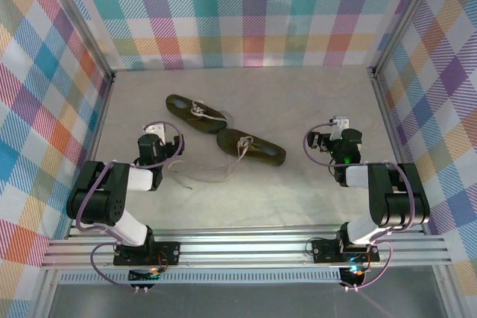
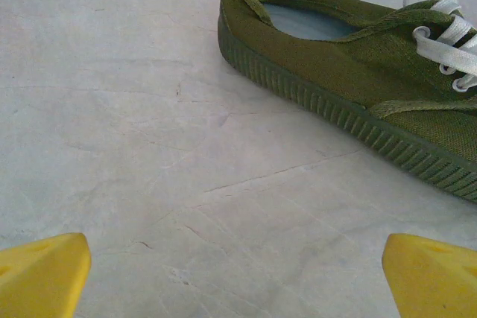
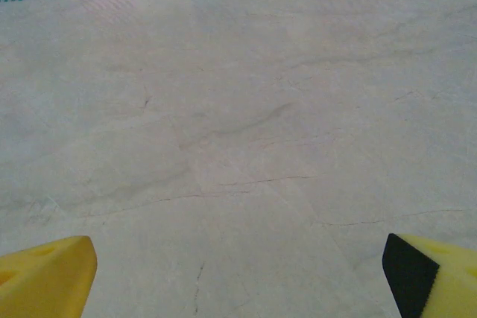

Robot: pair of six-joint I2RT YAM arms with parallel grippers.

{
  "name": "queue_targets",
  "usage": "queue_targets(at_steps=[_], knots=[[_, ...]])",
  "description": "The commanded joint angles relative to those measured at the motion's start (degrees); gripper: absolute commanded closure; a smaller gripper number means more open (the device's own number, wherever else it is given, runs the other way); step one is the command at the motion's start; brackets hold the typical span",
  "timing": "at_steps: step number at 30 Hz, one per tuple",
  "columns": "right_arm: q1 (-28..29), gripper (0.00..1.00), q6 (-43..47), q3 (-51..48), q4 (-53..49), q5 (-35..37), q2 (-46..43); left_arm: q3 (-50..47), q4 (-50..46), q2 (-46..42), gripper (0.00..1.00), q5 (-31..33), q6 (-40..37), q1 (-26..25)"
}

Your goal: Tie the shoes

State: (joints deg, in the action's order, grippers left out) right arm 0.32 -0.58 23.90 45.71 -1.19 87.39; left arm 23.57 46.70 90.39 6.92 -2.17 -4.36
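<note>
**Both arms poised wide over untied shoes.** The left gripper [image 1: 153, 132] is hanging low over the table with its yellow fingers [image 2: 41, 273] spread far apart, gripping nothing and touching nothing. The right gripper [image 1: 339, 126] is striking the same pose, its fingers [image 3: 45, 273] standing equally wide over bare surface. One of them is showing a black pad [image 3: 408, 273] on its inner face.

The shoes are lying in the middle of the table between the two arms, set nearly end to end in a slanting line. The rear shoe [image 1: 195, 113] is sitting ahead and to the right of the left gripper, near it but apart. In the left wrist view its heel and ribbed sole are resting beyond the open fingers, off to the right, with cream laces [image 2: 447, 35] running through the eyelets. The front shoe [image 1: 251, 147] is lying well to the left of the right gripper. A long loose lace [image 1: 205, 176] is trailing from it across the surface toward the left arm.

The table [image 1: 298, 102] is wearing a pale grey, creased cover. Bright plaid walls [image 1: 253, 13] are closing in on three sides, and an aluminium rail [image 1: 246, 247] is carrying both arm bases at the near edge.
</note>
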Motion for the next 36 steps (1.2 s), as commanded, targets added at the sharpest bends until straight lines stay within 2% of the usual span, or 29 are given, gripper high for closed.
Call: queue_targets(at_steps=[1, 30, 34, 36], knots=[[-0.1, 0.01, 0.3, 0.3, 0.3, -1.0, 0.4, 0.3, 1.9, 0.0, 0.0, -0.1, 0.3, 0.1], [-0.1, 0.01, 0.6, 0.2, -0.4, -1.2, -0.5, -0.7, 3.1, -0.7, 0.0, 0.1, -0.1, -0.2], [1.7, 0.01, 1.9, -0.8, -3.4, 0.6, -6.1, -4.1, 5.8, -5.3, 0.0, 4.0, -1.4, -2.5], [1.9, 0.01, 1.2, -1.2, -5.9, 1.4, -9.7, -3.6, 2.5, -8.0, 0.0, 7.2, -1.8, -3.8]])
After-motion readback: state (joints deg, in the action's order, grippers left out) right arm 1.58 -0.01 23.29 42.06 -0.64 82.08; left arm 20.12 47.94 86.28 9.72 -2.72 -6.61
